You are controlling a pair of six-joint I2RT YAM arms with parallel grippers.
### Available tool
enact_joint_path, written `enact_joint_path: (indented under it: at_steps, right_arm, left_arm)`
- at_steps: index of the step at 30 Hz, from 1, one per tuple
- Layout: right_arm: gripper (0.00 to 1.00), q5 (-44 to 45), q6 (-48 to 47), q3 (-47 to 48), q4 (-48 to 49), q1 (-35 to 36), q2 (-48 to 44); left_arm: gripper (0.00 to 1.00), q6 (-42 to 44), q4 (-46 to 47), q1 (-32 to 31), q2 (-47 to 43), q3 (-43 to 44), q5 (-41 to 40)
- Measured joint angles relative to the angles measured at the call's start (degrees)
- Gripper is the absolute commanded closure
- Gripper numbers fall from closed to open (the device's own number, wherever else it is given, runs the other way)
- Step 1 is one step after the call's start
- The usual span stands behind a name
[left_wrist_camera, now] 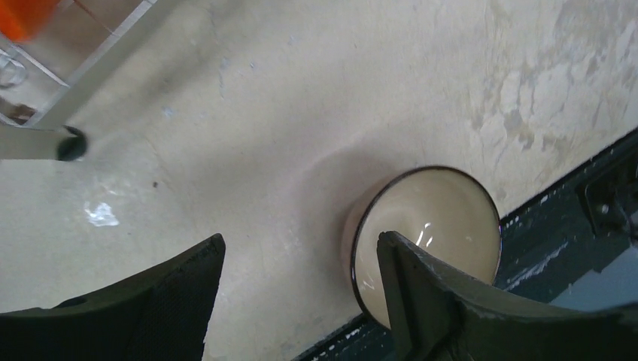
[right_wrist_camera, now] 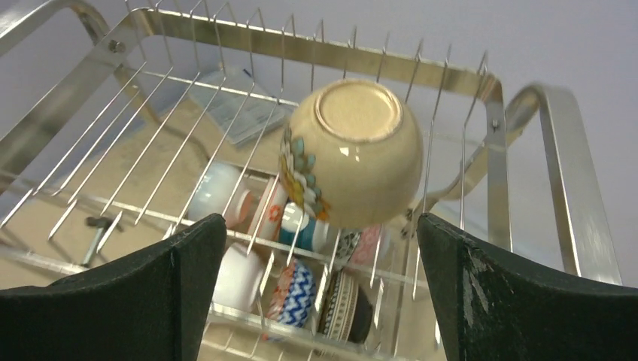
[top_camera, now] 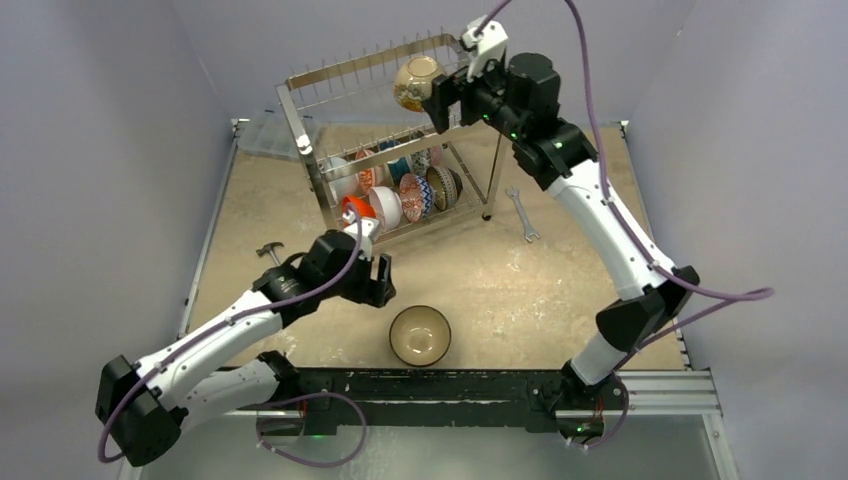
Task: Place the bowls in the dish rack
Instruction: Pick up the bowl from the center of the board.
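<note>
The dish rack (top_camera: 330, 80) stands at the back of the table. A tan patterned bowl (top_camera: 416, 82) rests among the prongs of its upper tier, base toward my right wrist camera (right_wrist_camera: 353, 154). My right gripper (top_camera: 443, 103) is just to the right of that bowl, open and apart from it (right_wrist_camera: 317, 222). Several bowls (top_camera: 400, 190) stand on edge in the lower tier (right_wrist_camera: 323, 293). A beige bowl with a dark rim (top_camera: 420, 334) sits upright near the table's front edge. My left gripper (top_camera: 376, 283) hovers up-left of it, open and holding nothing (left_wrist_camera: 297, 256); its right finger (left_wrist_camera: 421, 301) overlaps the bowl (left_wrist_camera: 444, 218) in the wrist view.
A wrench (top_camera: 522, 213) lies right of the rack, and a small hammer-like tool (top_camera: 268, 250) lies left of my left arm. A clear plastic box (top_camera: 262, 135) sits behind the rack at left. A black rail (top_camera: 450, 385) runs along the near edge. A rack leg (left_wrist_camera: 71, 143) shows at the left wrist view's left.
</note>
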Motion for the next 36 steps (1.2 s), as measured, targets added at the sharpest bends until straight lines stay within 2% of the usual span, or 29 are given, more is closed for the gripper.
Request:
enact_joint_path:
  at_steps: [4, 8, 13, 16, 20, 24, 25, 30, 36]
  right_arm:
    - [0.01, -7.3, 7.1, -7.5, 1.6, -3.8, -6.6]
    - [0.02, -11.1, 12.6, -10.7, 4.1, -5.1, -12.3]
    - [0.01, -14.1, 17.0, -13.3, 7.1, -5.1, -18.3]
    - [0.01, -14.9, 18.6, -14.0, 8.1, -5.1, -20.2]
    - [0.01, -15.7, 20.1, -15.2, 8.4, -5.1, -21.1]
    - [0.01, -16.1, 21.2, -16.5, 8.2, -5.1, -20.9]
    - [0.01, -16.1, 21.4, -16.9, 8.2, -5.1, -20.9]
    - [0.01, -17.1, 22.4, -17.6, 8.2, -5.1, -21.0]
    - [0.01, -18.1, 23.6, -19.5, 8.4, -5.1, -22.0]
  left_arm:
    - [0.29, -1.3, 0.8, -6.0, 5.1, -0.6, 0.3]
    - [0.31, -2.3, 1.9, -12.7, 11.6, -0.7, -0.1]
    - [0.37, -3.3, 2.2, -14.2, 16.4, -1.4, -1.9]
    - [0.48, -3.4, 3.9, -14.2, 17.7, -2.1, -2.1]
    - [0.68, -4.0, 6.8, -14.3, 19.2, -3.6, -1.3]
    - [0.96, -4.7, 8.6, -14.3, 19.6, -4.6, -1.0]
    - [1.00, -4.9, 9.0, -14.3, 19.6, -4.8, -0.7]
    - [1.00, -4.9, 8.8, -14.5, 18.6, -4.9, -0.9]
    - [1.00, -4.8, 4.8, -14.5, 11.4, -4.3, -1.9]
